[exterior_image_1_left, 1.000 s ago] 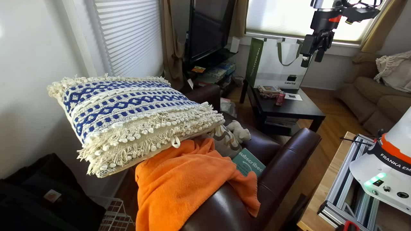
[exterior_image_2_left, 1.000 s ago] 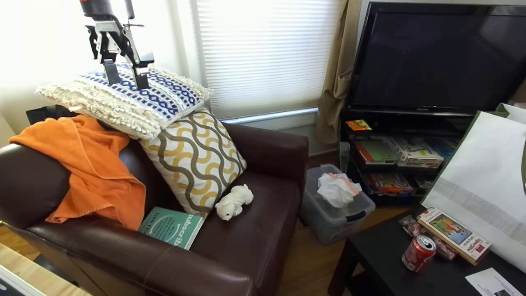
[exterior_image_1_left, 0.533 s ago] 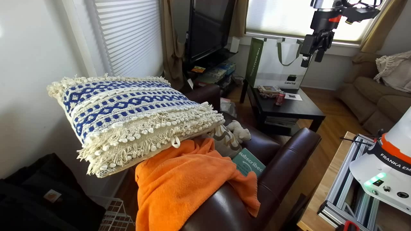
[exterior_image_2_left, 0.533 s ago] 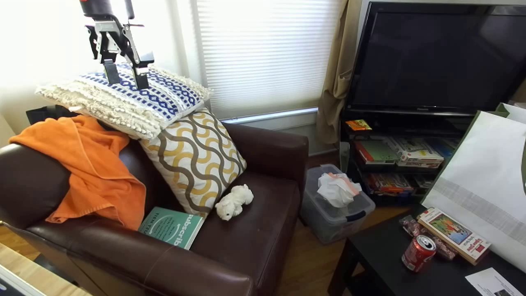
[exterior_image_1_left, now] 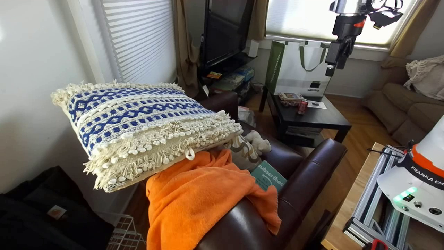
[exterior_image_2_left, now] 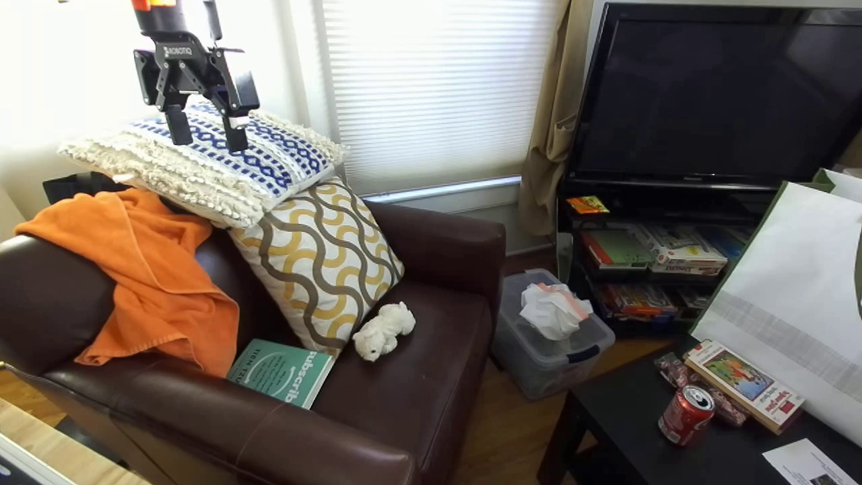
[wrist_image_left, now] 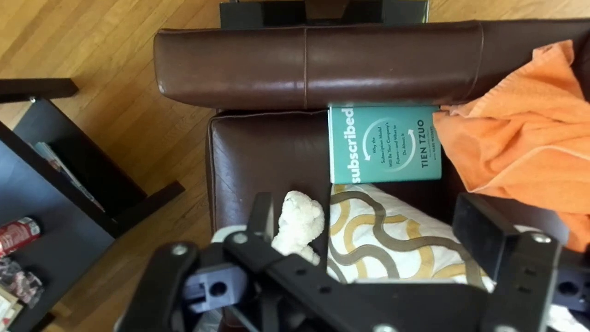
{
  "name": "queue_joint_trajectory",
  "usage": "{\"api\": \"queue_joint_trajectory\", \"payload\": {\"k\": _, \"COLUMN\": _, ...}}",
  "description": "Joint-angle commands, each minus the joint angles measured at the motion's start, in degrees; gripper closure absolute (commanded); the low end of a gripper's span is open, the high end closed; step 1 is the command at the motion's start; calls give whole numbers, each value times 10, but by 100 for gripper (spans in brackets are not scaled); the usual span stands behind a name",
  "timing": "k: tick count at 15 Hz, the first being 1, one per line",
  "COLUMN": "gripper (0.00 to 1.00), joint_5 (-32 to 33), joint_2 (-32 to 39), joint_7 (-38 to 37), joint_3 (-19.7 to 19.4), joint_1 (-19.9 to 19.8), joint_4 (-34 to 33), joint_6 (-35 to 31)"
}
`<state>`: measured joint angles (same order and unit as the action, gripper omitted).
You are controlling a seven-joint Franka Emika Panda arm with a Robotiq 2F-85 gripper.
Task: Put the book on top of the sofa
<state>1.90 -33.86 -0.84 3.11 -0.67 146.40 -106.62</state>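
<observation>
Going by an exterior view, at the left I have the blanket [exterior_image_2_left: 145, 269], draped over the back of the sofa [exterior_image_2_left: 431, 364] and hanging down to the near armrest [exterior_image_2_left: 289, 431]. Next comes my gripper [exterior_image_2_left: 208, 141], up high and pointing down, in front of the fringed pillow [exterior_image_2_left: 209, 168] from this angle; its jaws stand wide apart. The pillow lies up along the sofa's back. The book [exterior_image_2_left: 283, 372] is on the sofa's seat, teal cover up, alongside the near armrest, with the blanket against its left end and the lower corner of the patterned cushion [exterior_image_2_left: 323, 269] at its far edge. In my wrist view I can read the title, "subscribed", and see the cushion in the gap between the jaws, with the book well apart from them. Right of the cushion, the white toy [exterior_image_2_left: 385, 330] lies on the sofa. Past the sofa's right end, a clear tub [exterior_image_2_left: 542, 377] stands on the floor [exterior_image_2_left: 508, 421], a white plastic bag [exterior_image_2_left: 555, 310] at its top, and the TV [exterior_image_2_left: 714, 101] is far behind, above a few boxes [exterior_image_2_left: 683, 252]. Near right, the black worktop [exterior_image_2_left: 609, 421] carries a red can [exterior_image_2_left: 685, 415], upright, then a sheet of paper [exterior_image_2_left: 811, 465], with a tall white bag [exterior_image_2_left: 788, 296] beyond them.
</observation>
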Motion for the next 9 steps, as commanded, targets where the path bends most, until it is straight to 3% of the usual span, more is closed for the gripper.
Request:
{"api": "queue_joint_trajectory", "payload": {"k": 1, "gripper": 0, "joint_5": 18, "joint_2": 61, "joint_7": 88, "joint_3": -15, "joint_1": 28, "joint_4": -9, "joint_6": -33}}
{"api": "queue_joint_trajectory", "payload": {"k": 3, "gripper": 0, "joint_5": 9, "joint_2": 103, "joint_7": 122, "joint_3": -19, "joint_1": 35, "joint_4": -14, "joint_6": -66}}
{"api": "queue_joint_trajectory", "payload": {"k": 6, "gripper": 0, "joint_5": -6, "joint_2": 169, "joint_7": 105, "joint_3": -15, "joint_1": 36, "joint_4": -33, "joint_6": -91}}
{"api": "queue_joint_trajectory", "payload": {"k": 7, "gripper": 0, "joint_5": 4, "joint_2": 120, "joint_7": 97, "joint_3": -11, "joint_1": 33, "joint_4": -9, "joint_6": -86}}
{"api": "queue_joint_trajectory", "payload": {"k": 9, "gripper": 0, "joint_5": 4, "joint_2": 141, "joint_7": 98, "joint_3": -11, "joint_1": 34, "joint_4": -14, "joint_6": -89}}
